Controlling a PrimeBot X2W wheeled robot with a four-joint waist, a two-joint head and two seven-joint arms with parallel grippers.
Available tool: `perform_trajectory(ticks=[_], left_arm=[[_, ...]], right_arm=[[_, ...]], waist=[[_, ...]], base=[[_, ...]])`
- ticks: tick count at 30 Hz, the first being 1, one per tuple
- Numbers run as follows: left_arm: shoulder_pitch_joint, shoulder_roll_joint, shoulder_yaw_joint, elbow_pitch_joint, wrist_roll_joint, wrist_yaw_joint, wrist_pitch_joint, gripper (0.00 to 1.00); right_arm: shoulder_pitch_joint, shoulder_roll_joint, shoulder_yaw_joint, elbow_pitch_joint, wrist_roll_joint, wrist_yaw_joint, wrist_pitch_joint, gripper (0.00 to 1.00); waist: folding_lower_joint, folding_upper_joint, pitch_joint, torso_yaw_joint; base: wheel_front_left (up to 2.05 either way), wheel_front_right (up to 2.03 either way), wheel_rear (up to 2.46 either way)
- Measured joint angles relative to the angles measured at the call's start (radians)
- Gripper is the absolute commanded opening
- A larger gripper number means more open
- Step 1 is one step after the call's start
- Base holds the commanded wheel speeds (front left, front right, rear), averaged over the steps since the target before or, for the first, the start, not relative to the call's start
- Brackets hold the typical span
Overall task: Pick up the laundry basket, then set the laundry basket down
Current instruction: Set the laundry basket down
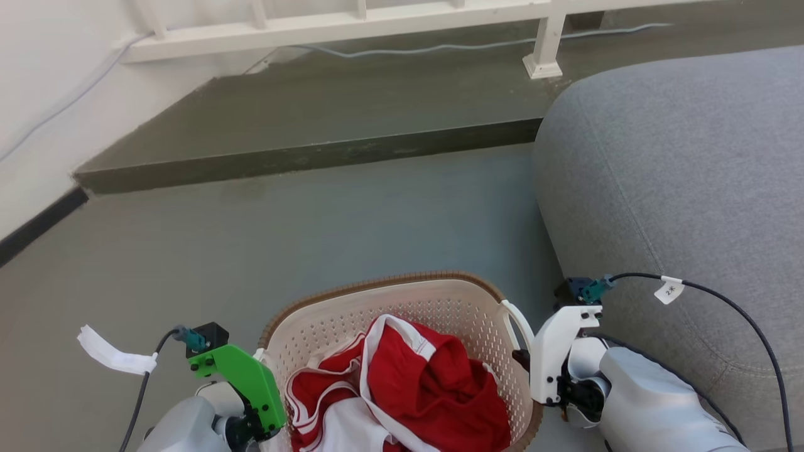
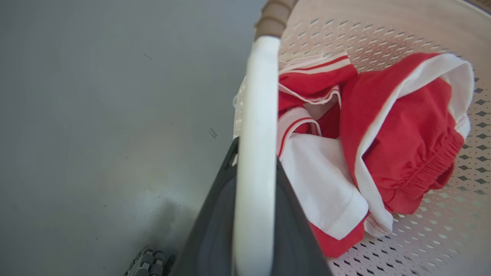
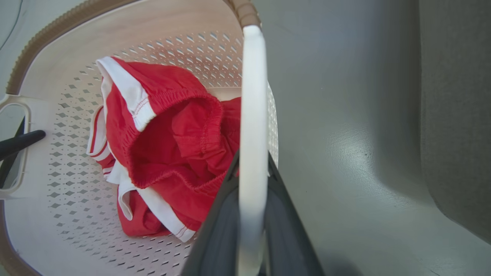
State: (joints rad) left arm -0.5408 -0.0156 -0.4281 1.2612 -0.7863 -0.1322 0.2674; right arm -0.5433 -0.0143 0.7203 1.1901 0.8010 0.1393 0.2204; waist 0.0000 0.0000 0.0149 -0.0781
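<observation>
The laundry basket (image 1: 433, 301) is cream-white and perforated, with a brown rim. It sits at the bottom middle of the head view and holds red and white clothes (image 1: 433, 383). My left gripper (image 2: 255, 161), on a green mount (image 1: 242, 376), is shut on the basket's left loop handle (image 2: 257, 96), which runs between its dark fingers (image 2: 215, 214). My right gripper (image 3: 251, 168), on a white mount (image 1: 556, 351), is shut on the right loop handle (image 3: 253, 96) in the same way. I cannot tell whether the basket touches the floor.
A grey upholstered seat (image 1: 691, 176) stands close on the right, beside my right arm. A raised dark step (image 1: 301, 157) crosses the floor ahead, with a white railing (image 1: 352, 25) and a cable behind it. A white wall (image 1: 38, 94) lies to the left.
</observation>
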Motion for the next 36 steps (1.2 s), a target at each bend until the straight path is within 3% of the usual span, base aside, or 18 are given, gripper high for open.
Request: perform_trajectory(ticks=[15,36], left_arm=[[-0.098,0.001,-0.020,-0.051,0.019,0.024,-0.105,0.00],[-0.308,0.010,-0.023,-0.117,0.080,0.069,-0.297,0.00]], right_arm=[[-0.108,-0.017,-0.016,-0.008,-0.001,-0.011,-0.092,0.00],[-0.309,-0.048,-0.030,-0.054,-0.048,-0.054,-0.298,0.00]], waist=[[0.0001,0.0000,0.171,0.003],[0.0002,0.0000,0.468,0.006]], base=[[0.00,0.00,0.00],[0.00,0.00,0.00]])
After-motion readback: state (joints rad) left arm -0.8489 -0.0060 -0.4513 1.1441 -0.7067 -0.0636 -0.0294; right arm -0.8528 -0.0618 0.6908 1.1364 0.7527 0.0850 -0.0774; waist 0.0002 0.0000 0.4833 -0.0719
